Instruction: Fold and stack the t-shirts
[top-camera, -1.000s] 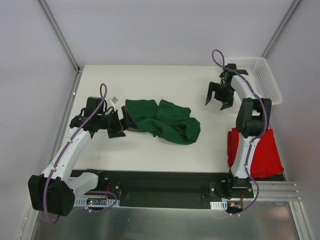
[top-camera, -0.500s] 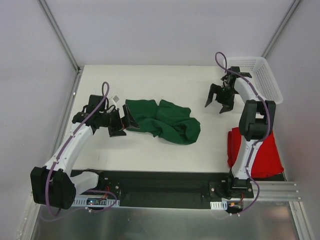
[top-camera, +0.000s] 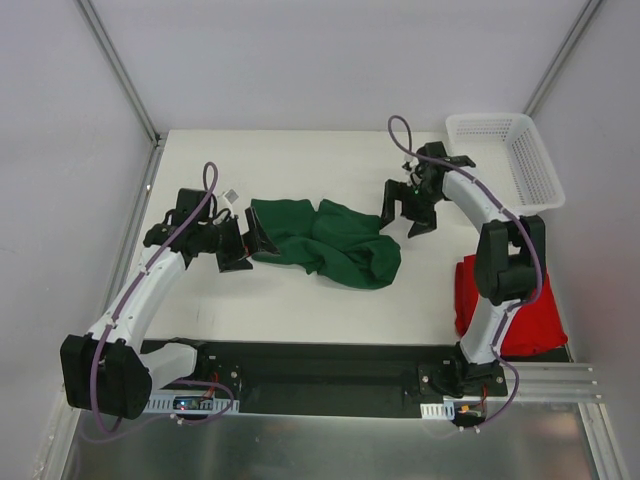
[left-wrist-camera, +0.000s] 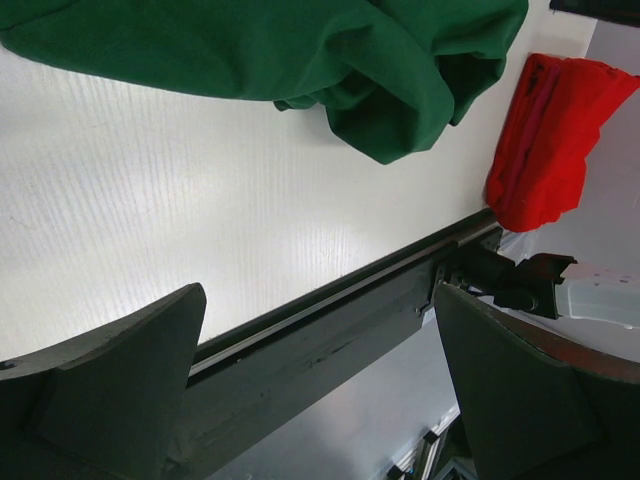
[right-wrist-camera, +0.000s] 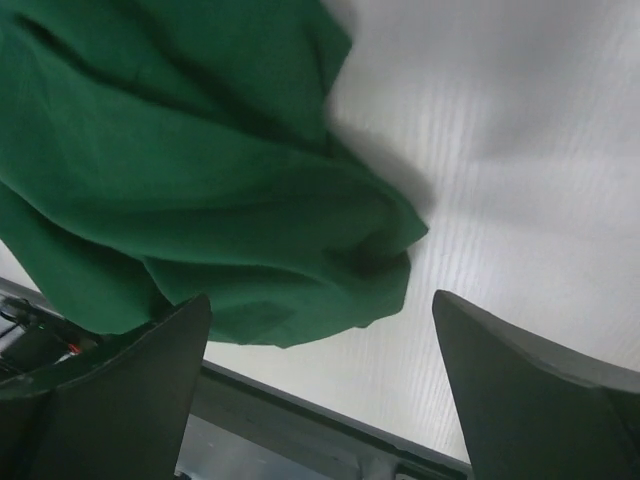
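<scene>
Top external: the green t-shirt (top-camera: 325, 243) lies crumpled mid-worktop (top-camera: 330, 170), its long axis running left to right between my two arms. The left gripper (top-camera: 252, 245) sits at its left edge and the right gripper (top-camera: 404, 220) just off its far right end. The folded red t-shirt (top-camera: 520, 305) rests by the right base.

Left wrist: fingers (left-wrist-camera: 120, 380) wide apart, empty, shirt ahead of them.

Right wrist: fingers (right-wrist-camera: 520, 385) spread wide, nothing held, green cloth directly below.
</scene>
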